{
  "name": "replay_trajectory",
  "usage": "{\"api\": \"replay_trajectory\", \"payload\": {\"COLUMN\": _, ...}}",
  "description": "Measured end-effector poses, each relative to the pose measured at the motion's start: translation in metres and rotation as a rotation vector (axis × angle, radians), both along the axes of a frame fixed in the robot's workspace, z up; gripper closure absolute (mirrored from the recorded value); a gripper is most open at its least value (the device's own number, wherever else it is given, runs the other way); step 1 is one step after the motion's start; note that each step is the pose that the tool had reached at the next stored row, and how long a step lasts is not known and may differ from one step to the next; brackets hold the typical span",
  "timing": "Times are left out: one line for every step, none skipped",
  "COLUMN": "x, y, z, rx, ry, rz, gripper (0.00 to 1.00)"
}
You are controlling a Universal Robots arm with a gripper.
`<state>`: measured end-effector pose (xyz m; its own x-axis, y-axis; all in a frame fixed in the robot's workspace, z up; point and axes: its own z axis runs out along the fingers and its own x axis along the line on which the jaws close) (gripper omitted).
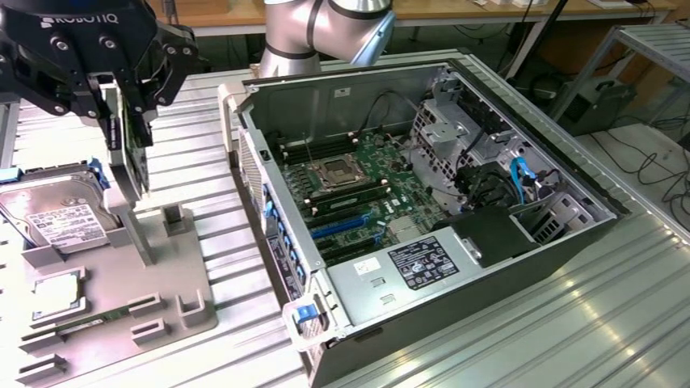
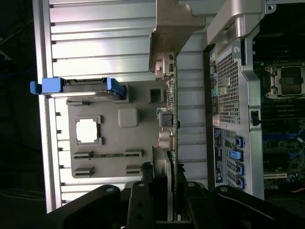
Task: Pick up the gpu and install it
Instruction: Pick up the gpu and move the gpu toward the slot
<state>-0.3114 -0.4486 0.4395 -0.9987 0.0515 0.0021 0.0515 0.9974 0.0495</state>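
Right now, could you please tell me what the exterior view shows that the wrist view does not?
The exterior view adds the robot arm, the power supply's label and the hard drive's white label. The wrist view adds a look along the edge of the gpu to its silver bracket. Both share the gripper shut on the gpu, the grey tray and the open computer case.

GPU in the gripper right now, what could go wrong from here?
1. The gripper pinches the gpu by one edge, so the long card could tilt or slip.
2. It hangs close to the gray holder tray and the hard drive; a low sideways move might snag a post.
3. The computer case wall stands between card and motherboard; the card could knock it.
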Motion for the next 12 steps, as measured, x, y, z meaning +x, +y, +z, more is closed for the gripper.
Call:
{"api": "replay_trajectory", "payload": {"x": 0.0000, "y": 0.0000, "z": 0.0000, "rx": 0.0000, "ry": 0.0000, "rz": 0.000, "gripper": 0.72}}
{"api": "replay_trajectory", "payload": {"x": 0.0000, "y": 0.0000, "z": 0.0000, "rx": 0.0000, "ry": 0.0000, "rz": 0.000, "gripper": 0.72}}
{"api": "replay_trajectory", "payload": {"x": 0.0000, "y": 0.0000, "z": 0.0000, "rx": -0.0001, "ry": 0.0000, "rz": 0.000, "gripper": 0.72}}
{"api": "replay_trajectory", "payload": {"x": 0.0000, "y": 0.0000, "z": 0.0001, "rx": -0.0001, "ry": 0.0001, "rz": 0.000, "gripper": 0.72}}
{"api": "replay_trajectory", "payload": {"x": 0.0000, "y": 0.0000, "z": 0.0001, "rx": -0.0001, "ry": 0.0001, "rz": 0.000, "gripper": 0.72}}
{"api": "replay_trajectory", "payload": {"x": 0.0000, "y": 0.0000, "z": 0.0001, "rx": -0.0001, "ry": 0.0001, "rz": 0.000, "gripper": 0.72}}
{"api": "replay_trajectory", "payload": {"x": 0.0000, "y": 0.0000, "z": 0.0001, "rx": -0.0001, "ry": 0.0001, "rz": 0.000, "gripper": 0.72}}
{"api": "replay_trajectory", "payload": {"x": 0.0000, "y": 0.0000, "z": 0.0001, "rx": -0.0001, "ry": 0.0001, "rz": 0.000, "gripper": 0.72}}
{"api": "replay_trajectory", "payload": {"x": 0.0007, "y": 0.0000, "z": 0.0002, "rx": -0.0002, "ry": 0.0002, "rz": 0.000, "gripper": 0.72}}
{"api": "replay_trajectory", "payload": {"x": 0.0014, "y": 0.0000, "z": 0.0002, "rx": -0.0001, "ry": 0.0002, "rz": 0.000, "gripper": 0.72}}
{"api": "replay_trajectory", "payload": {"x": 0.0019, "y": 0.0000, "z": 0.0001, "rx": -0.0001, "ry": 0.0001, "rz": 0.000, "gripper": 0.72}}
{"api": "replay_trajectory", "payload": {"x": 0.0031, "y": 0.0000, "z": 0.0001, "rx": -0.0001, "ry": 0.0000, "rz": 0.000, "gripper": 0.72}}
